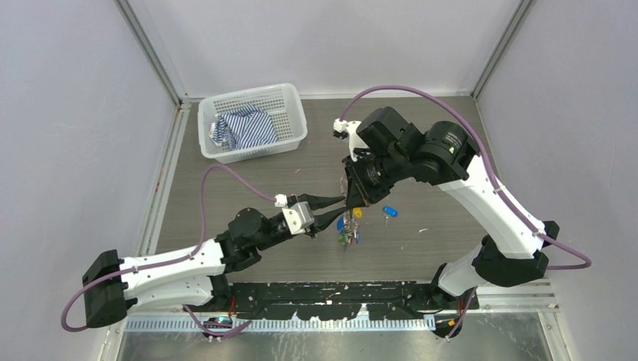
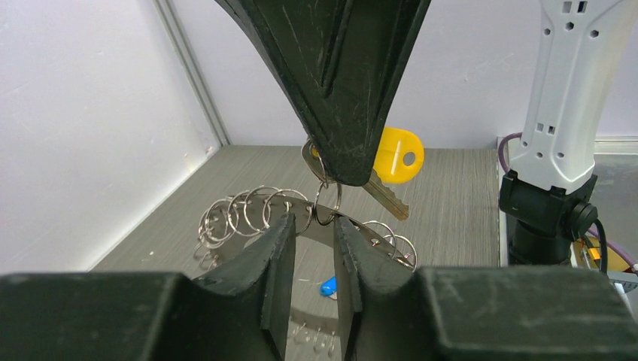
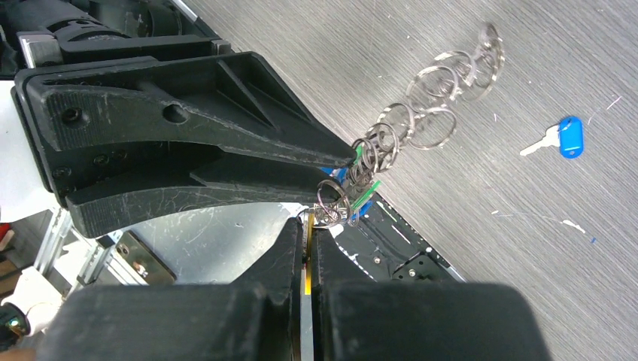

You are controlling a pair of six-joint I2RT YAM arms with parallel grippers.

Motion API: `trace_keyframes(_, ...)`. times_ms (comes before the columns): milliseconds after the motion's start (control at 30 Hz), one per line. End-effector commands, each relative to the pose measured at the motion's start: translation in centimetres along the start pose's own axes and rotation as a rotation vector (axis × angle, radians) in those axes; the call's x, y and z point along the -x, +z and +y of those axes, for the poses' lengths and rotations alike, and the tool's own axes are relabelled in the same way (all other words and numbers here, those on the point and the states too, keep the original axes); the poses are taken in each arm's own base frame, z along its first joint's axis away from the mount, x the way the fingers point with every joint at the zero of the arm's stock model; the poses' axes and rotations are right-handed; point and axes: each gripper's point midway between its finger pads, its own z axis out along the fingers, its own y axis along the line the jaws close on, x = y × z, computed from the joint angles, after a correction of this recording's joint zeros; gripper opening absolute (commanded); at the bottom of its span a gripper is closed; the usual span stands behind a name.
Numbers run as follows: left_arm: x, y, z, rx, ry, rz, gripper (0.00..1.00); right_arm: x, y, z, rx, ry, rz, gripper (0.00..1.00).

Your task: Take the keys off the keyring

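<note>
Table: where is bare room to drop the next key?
Bare tabletop lies between the white basket and the left arm, and right of the loose blue-tagged key toward the right arm. Crowded at centre, where left pincer and right pincer meet at the keyring.

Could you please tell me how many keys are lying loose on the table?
1: a blue-tagged key lies on the table, right of the hanging bunch. The bunch or the arms may hide others.

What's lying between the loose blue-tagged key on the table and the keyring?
Only bare table lies between the blue-tagged key and the keyring. The right wrist view shows that stretch most clearly.
</note>
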Motion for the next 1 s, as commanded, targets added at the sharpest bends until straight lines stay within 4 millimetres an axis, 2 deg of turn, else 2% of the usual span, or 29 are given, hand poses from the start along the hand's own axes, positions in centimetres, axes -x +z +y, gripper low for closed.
trace_keyframes(0,2.0,0.6,0.8,0.034,0.019,-0.064,0.26,1.1,-1.2,1.4,0.076,-0.022,-0.062,0.01)
trace_keyframes(67,2.3,0.5,1.6,0.073,0.021,-0.067,0.27,1.1,-1.0,1.2,0.063,-0.016,-0.057,0.01)
trace_keyframes(100,2.6,0.4,1.9,0.09,0.02,-0.069,0.3,1.2,-0.9,0.9,0.042,-0.008,-0.06,0.01)
trace_keyframes(200,3.4,-0.4,2.0,0.091,0.02,-0.065,0.52,1.5,-0.5,-0.6,-0.053,0.04,-0.063,0.01)
trace_keyframes(333,3.5,-1.8,1.6,0.074,-0.021,-0.032,0.63,2.6,-0.3,-1.1,-0.082,0.142,-0.098,0.01)
trace_keyframes(567,3.4,-2.0,1.2,0.074,-0.126,-0.024,0.69,2.8,0.6,-1.4,-0.083,0.25,-0.062,0.01)
trace_keyframes(767,0.6,-0.5,1.8,0.195,-0.084,0.041,0.73,3.2,1.0,-0.2,-0.009,0.3,-0.027,0.01)
trace_keyframes(967,-0.9,-0.4,2.3,0.306,0.011,0.036,0.73,3.4,0.5,0.9,0.053,0.318,-0.015,0.01)
